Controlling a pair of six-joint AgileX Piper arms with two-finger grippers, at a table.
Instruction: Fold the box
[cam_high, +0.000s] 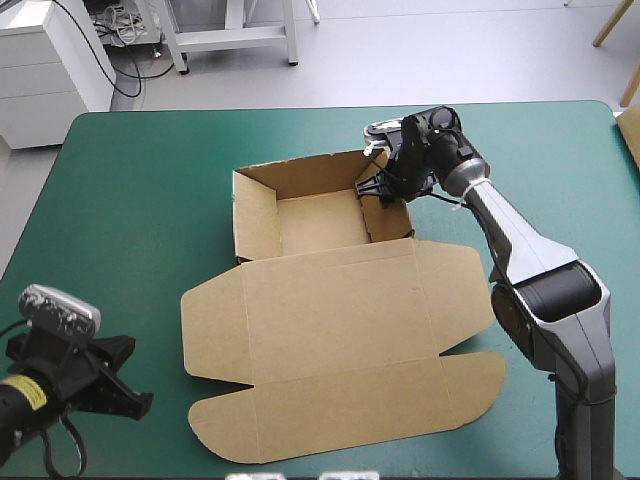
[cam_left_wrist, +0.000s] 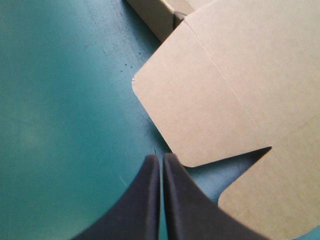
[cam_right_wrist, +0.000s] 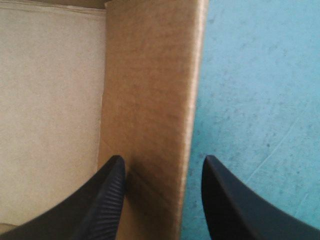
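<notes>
**Box (cam_high: 345, 295): tray up, lid (cam_high: 340, 390) flat**
Left fingers (cam_left_wrist: 145, 200) are shut, empty, held over the worktop (cam_high: 120, 200) near a lid flap. Box is set mid-worktop. Right fingers (cam_right_wrist: 100, 200) are spread, straddling the tray's right wall (cam_right_wrist: 150, 100).

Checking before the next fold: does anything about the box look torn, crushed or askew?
Nothing stands out. The box looks undamaged, tray walls up, lid flat. The right gripper is open astride the tray's right wall; the left gripper is shut beside the lid.
</notes>
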